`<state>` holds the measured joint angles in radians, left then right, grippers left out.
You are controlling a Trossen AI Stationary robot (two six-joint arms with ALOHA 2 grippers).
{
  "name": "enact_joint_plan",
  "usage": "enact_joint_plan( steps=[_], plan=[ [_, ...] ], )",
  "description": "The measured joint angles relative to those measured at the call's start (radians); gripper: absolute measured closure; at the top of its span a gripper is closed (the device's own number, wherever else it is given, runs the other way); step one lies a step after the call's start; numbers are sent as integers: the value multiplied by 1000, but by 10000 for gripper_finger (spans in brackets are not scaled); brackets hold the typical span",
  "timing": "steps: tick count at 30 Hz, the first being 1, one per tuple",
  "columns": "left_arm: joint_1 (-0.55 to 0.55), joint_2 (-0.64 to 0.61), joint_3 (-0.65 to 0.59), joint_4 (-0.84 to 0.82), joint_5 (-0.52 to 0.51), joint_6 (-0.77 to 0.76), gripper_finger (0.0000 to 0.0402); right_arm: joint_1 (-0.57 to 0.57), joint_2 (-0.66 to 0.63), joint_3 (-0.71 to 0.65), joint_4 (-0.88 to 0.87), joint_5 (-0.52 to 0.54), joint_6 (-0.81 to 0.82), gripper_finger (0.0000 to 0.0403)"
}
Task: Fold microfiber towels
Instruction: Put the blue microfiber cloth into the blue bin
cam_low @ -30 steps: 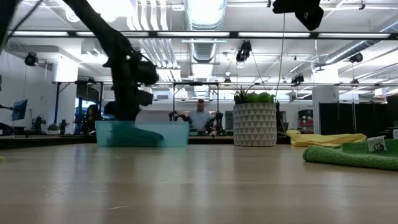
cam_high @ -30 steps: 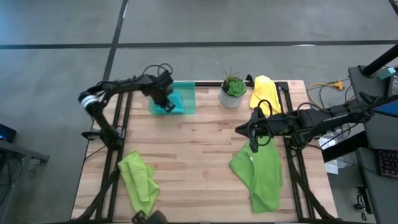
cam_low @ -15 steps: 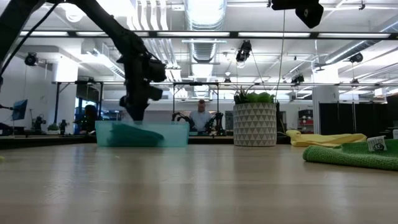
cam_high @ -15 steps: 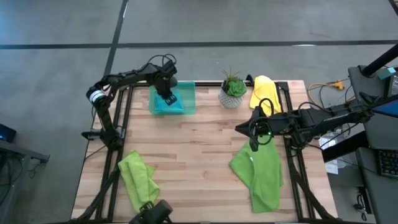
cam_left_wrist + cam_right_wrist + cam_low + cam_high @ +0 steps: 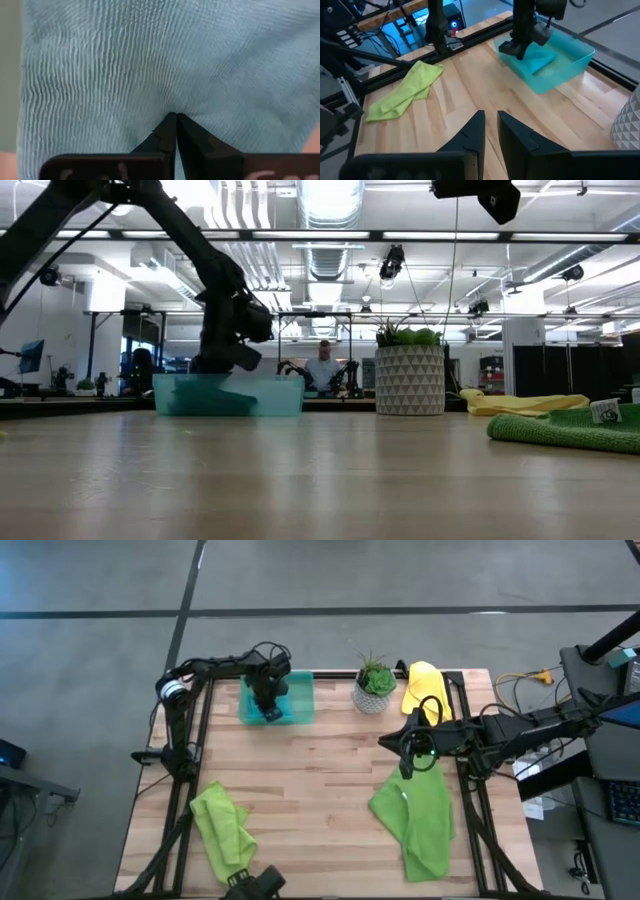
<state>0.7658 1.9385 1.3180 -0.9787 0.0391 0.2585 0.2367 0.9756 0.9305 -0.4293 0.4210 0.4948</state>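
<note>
I am not finding any text, number or brand that I can read in these views. I am seeing faint pale marks on the dark bar behind the fingers of the left gripper (image 5: 176,131), but they are staying too blurred to make out. I am also noticing a small white tag on the lime green towel (image 5: 604,412) at the table's right side, and I cannot tell what is printed on it
</note>
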Motion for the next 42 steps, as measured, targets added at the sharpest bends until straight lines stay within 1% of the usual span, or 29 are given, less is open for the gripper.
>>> enact_joint_plan(
  steps=[4, 10, 12, 14, 19, 23, 27, 28, 31, 32, 37, 42],
  plan=[
    [-1, 16, 3, -45, -106, 22, 401, 0, 0, 11, 0, 0, 4, 357],
    [0, -1, 20, -29, -283, 74, 401, 0, 0, 26, -2, 0, 3, 357],
    [1, -13, 30, -23, -317, 92, 401, 0, 0, 27, -1, 2, 3, 357],
    [2, -30, 34, -24, -322, 107, 402, 0, 0, 27, -3, 2, 3, 357],
    [0, -62, 31, -28, -299, 175, 402, 0, 3, 27, -2, 10, 3, 357],
    [3, -63, 30, -59, -177, 222, 402, 0, 4, 26, -1, 27, 3, 357],
    [2, -47, 4, -59, -160, 248, 402, 0, 5, 26, -1, 28, 3, 357],
    [2, -43, -1, -59, -176, 249, 402, 0, 5, 26, -1, 28, 3, 357],
    [4, -31, -9, -57, -283, 249, 401, 0, 5, 26, 0, 28, 4, 357],
    [6, -28, -11, -55, -298, 251, 401, 0, 5, 26, 0, 28, 8, 357],
    [20, 3, -10, -51, -307, 283, 401, 0, 7, 25, 0, 27, 25, 357],
    [40, 25, -4, -62, -356, 288, 401, 0, 7, 28, -1, 26, 44, 357]
  ],
)
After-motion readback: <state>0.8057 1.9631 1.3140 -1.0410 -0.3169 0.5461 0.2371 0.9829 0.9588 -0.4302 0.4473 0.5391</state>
